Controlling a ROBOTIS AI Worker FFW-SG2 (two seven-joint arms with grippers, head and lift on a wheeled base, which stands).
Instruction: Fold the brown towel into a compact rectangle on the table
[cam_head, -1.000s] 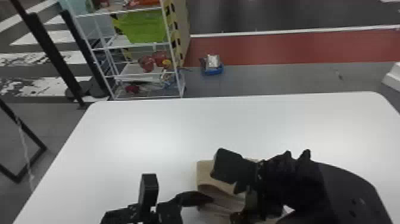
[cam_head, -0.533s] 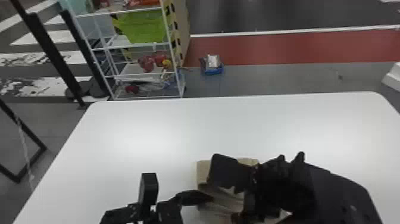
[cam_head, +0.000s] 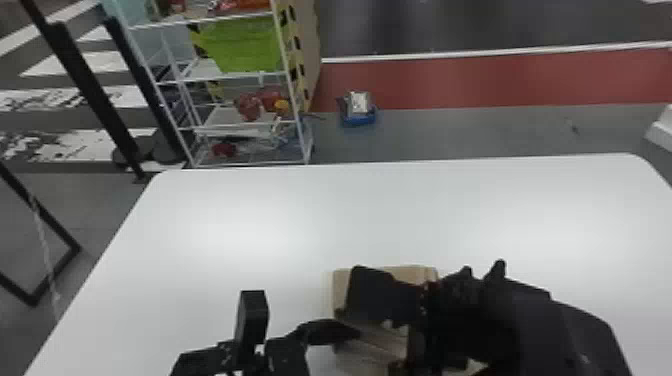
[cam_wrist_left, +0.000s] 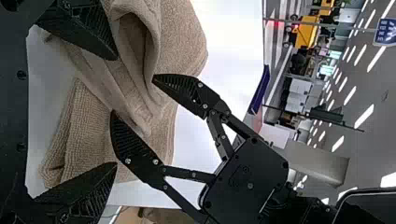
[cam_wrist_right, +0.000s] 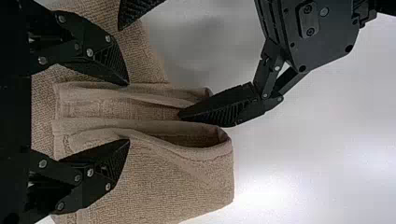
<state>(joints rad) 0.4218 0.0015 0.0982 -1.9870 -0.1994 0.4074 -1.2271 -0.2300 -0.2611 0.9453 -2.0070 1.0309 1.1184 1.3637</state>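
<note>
While brown towel (cam_wrist_right: 187, 182) lies part-folded, layers likely need squaring; my left gripper (cam_wrist_left: 116, 111) is spread wide, right gripper (cam_wrist_right: 128, 112) half open.

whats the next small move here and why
Probably ease the right gripper shut on the towel: its fingers stand open with raised folds of cloth between them, so a small pinch should catch those layers. The left gripper is open too, so neither seems to grip the cloth.

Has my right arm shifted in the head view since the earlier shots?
Yes: the right arm is slightly lower and slightly left in the view.
</note>
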